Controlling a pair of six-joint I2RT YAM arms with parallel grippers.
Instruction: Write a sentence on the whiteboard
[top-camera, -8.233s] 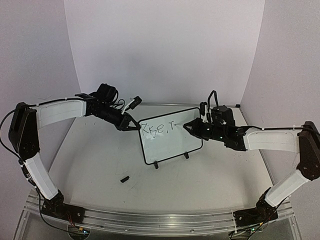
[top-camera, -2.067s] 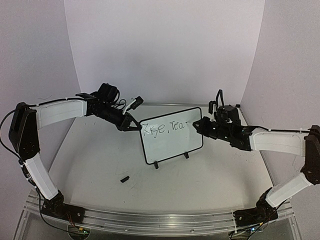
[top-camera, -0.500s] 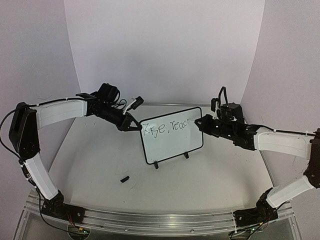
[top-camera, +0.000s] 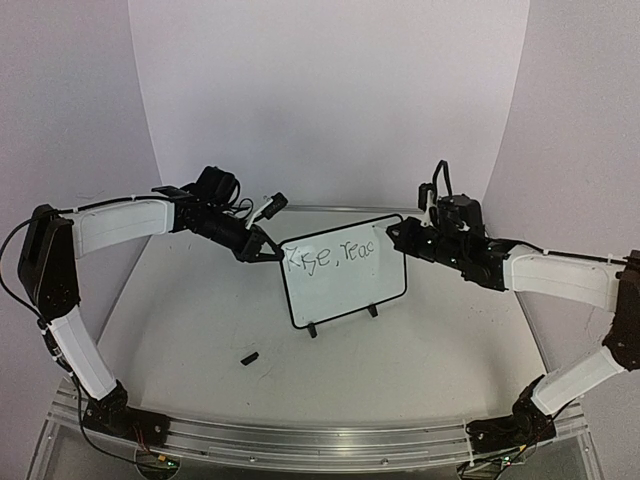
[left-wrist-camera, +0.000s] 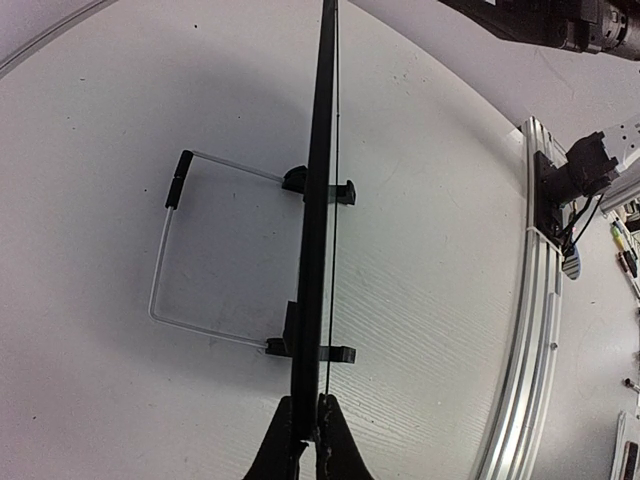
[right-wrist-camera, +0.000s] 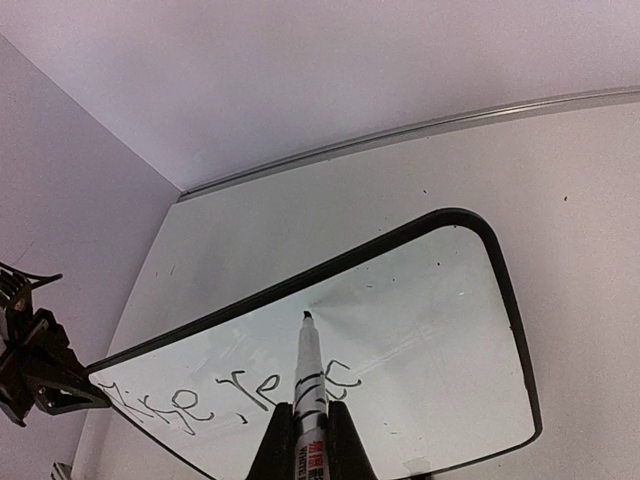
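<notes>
The whiteboard (top-camera: 345, 280) stands upright on two black feet mid-table, with one line of dark lettering (top-camera: 328, 254) reading roughly "Rise, reac". My left gripper (top-camera: 268, 252) is shut on the board's left edge; the left wrist view shows the board (left-wrist-camera: 320, 180) edge-on between its jaws. My right gripper (top-camera: 400, 240) is at the board's upper right corner, shut on a white marker (right-wrist-camera: 308, 375). In the right wrist view the marker tip points at the board (right-wrist-camera: 430, 330) above the last letters of the lettering (right-wrist-camera: 240, 390).
A small black marker cap (top-camera: 249, 357) lies on the table in front of the board, toward the left. A wire stand (left-wrist-camera: 175, 250) props the board from behind. The aluminium rail (top-camera: 300, 440) runs along the table's near edge.
The lettering has grown from "Rise, r" to "Rise, reac". My right gripper has moved rightward and back toward the board's upper right corner. The left arm and board have not moved.
</notes>
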